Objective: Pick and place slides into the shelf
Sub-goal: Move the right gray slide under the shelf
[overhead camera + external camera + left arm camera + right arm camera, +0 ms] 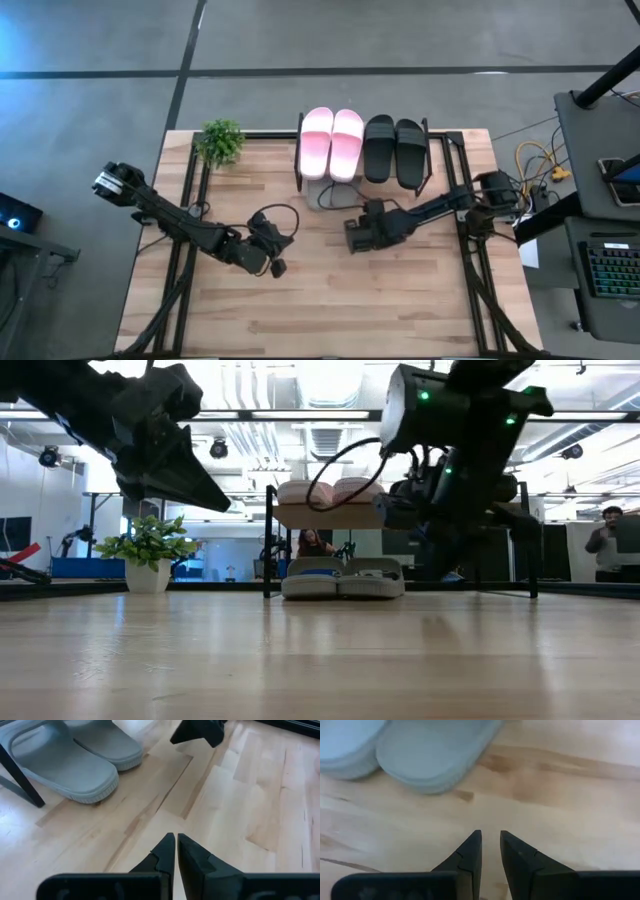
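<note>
Shelf: the low rack (436,150) stands at the upper middle of the high view, at the far edge of the table (330,300).
Pink pair: the pink slides (331,142) lie on the top plank, left half.
Black pair: the black slides (394,149) lie beside them on the top plank, right half.
Grey-green pair: the grey-green slides (342,578) sit side by side on the table under the rack, below the pink pair; it seems there is no lower plank.
Left gripper: the left gripper (175,851) hangs over bare wood at lower centre-left of the high view, fingers together, holding nothing.
Right gripper: the right gripper (490,851) hovers just in front of the grey-green pair, fingers a little apart, nothing between them.
Step in hand: I judge the grey-green pair still has to go further in and the task is nearly finished.
Next move: probably the right gripper pushes the grey-green pair further under the rack while the left stays still.
</note>
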